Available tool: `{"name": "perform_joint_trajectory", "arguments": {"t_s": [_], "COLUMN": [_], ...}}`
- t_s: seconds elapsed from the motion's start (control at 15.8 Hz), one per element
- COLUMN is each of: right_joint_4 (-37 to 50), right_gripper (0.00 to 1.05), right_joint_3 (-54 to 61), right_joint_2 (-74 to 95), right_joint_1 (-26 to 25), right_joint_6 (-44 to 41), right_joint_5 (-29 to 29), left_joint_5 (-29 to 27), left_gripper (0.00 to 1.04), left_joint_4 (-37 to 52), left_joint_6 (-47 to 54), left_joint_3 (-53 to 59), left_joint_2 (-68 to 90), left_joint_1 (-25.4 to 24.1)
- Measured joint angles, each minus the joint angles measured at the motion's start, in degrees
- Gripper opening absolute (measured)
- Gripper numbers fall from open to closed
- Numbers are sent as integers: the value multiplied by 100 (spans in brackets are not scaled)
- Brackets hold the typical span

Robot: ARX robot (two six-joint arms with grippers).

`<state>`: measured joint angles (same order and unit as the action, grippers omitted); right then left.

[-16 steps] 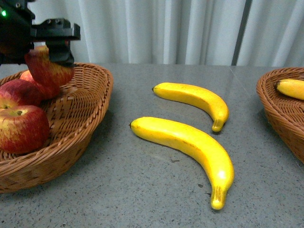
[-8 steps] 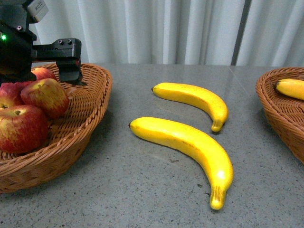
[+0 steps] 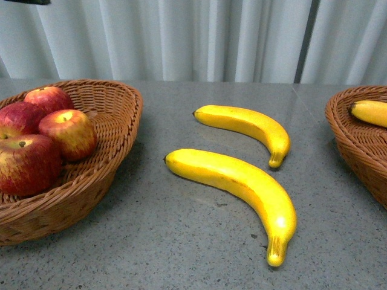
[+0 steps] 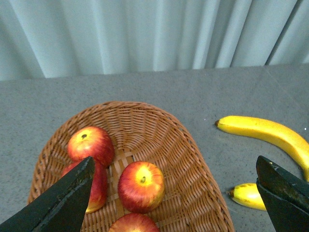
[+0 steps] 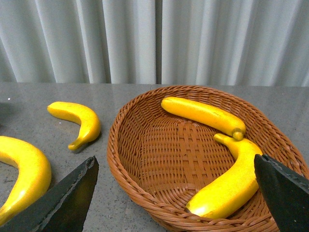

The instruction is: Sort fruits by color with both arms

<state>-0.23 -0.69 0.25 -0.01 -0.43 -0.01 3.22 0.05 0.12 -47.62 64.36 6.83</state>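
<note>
Several red apples (image 3: 66,132) lie in the left wicker basket (image 3: 118,130). My left gripper (image 4: 174,203) hangs open above them with nothing between its fingers (image 4: 63,203); it is almost out of the front view. Two yellow bananas rest on the table, the near banana (image 3: 242,184) and the far banana (image 3: 248,124). My right gripper (image 5: 176,203) is open and empty over the right basket (image 5: 130,159), which holds two bananas (image 5: 203,116) (image 5: 229,186). Neither gripper touches any fruit.
The grey table (image 3: 181,241) runs between the two baskets, with white curtains (image 3: 211,36) behind it. The right basket (image 3: 351,139) is cut off by the front view's edge, showing one banana (image 3: 370,112).
My left gripper has let go of an apple, which now rests in the left basket. The gripper has risen out of the front view. The bananas have not moved.
</note>
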Motion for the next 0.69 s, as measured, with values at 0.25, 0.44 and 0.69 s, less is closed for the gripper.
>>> {"name": "perform_joint_trajectory", "arguments": {"t_s": [0.25, 0.44, 0.69], "right_joint_4": [0, 0, 0], "right_gripper": [98, 98, 98], "right_joint_3": [0, 0, 0], "right_joint_2": [0, 0, 0], "right_joint_1": [0, 0, 0], "right_joint_6": [0, 0, 0], "right_joint_5": [-2, 0, 0], "left_joint_5": [-321, -321, -323], "left_gripper": [78, 40, 1], "left_joint_4": [1899, 2597, 2621], "left_joint_6": [-116, -114, -98], "left_joint_3": [1891, 3230, 3864], "left_joint_2": [-1681, -2135, -2894], "left_joint_1": [-710, -675, -678]}}
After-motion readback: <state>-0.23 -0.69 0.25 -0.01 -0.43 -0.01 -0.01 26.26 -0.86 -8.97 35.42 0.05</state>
